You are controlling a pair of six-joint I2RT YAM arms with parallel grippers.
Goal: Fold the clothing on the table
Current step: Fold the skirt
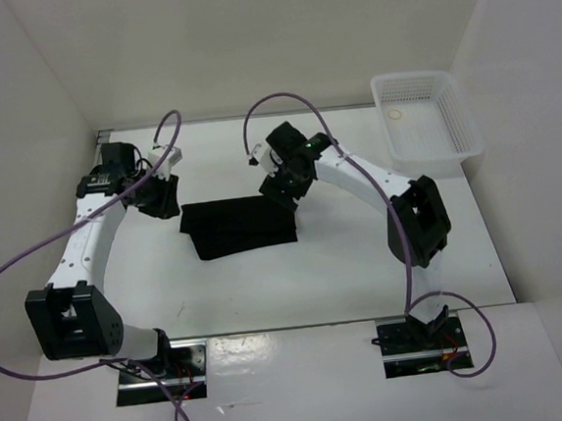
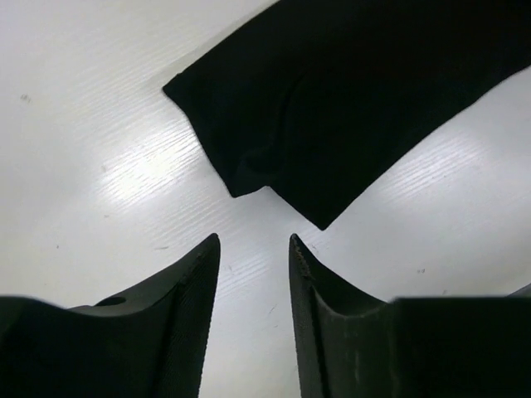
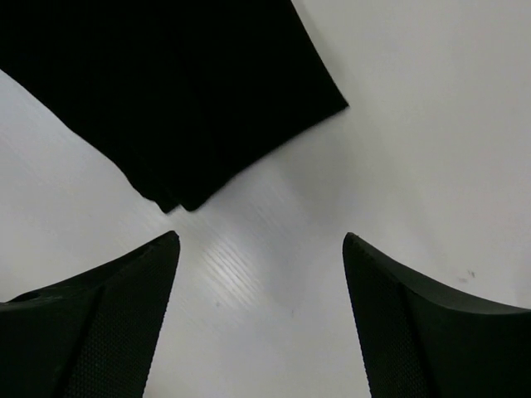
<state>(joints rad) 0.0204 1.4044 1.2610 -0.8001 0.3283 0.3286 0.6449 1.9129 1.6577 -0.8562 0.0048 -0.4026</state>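
The white tabletop fills most of the space between the white walls, and both arms are bolted at its near edge. The left arm rises from its base, bends out to the left at the elbow and then reaches forward and inward, its wrist tipped down at the tabletop. The right arm goes up on the right, folds at a dark elbow joint and stretches far and to the left, its wrist also pointing down. The clothing, a black, roughly rectangular piece, lies flat near the middle of the tabletop, between the two wrists; in the left wrist view its nearest corner shows more than one layer. A white mesh basket sits at the far right corner, well apart from the cloth. The left claw hangs just beside the cloth's far left corner; seen from its own wrist the fingers stand a narrow gap apart with only bare tabletop between them. The right claw is over the far right corner, and in its own view the fingers are spread wide and hold nothing, the cloth lying just ahead of their tips.
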